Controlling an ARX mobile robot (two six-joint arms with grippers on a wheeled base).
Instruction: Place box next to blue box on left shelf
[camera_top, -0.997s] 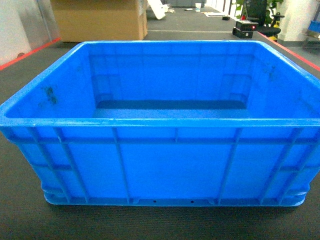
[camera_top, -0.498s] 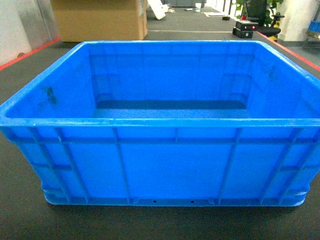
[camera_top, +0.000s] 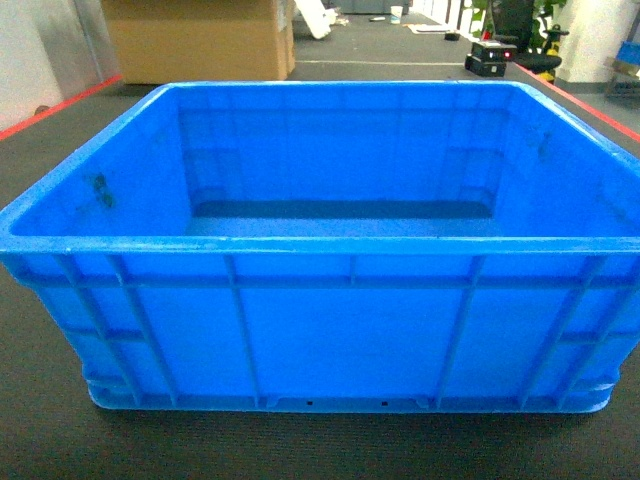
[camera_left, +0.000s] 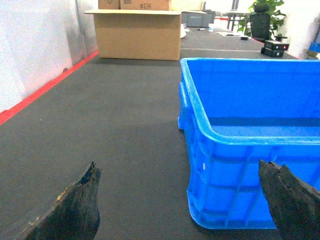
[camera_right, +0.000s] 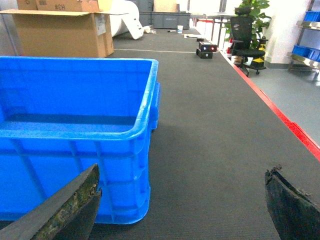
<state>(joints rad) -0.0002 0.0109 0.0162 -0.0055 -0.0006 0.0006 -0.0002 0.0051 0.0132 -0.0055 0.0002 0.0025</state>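
Both grippers, left (camera_left: 182, 200) and right (camera_right: 185, 200), are spread wide with nothing held, flanking the box (camera_top: 320, 290), which is sat on the dark floor (camera_left: 125, 125). Looks like pre-grasp: each side rim needs to be closed on next. A shelf is seen at the far right of the right wrist view.

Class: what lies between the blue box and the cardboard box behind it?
Only bare dark floor mat separates the box from the cardboard box, seen best in the left wrist view.
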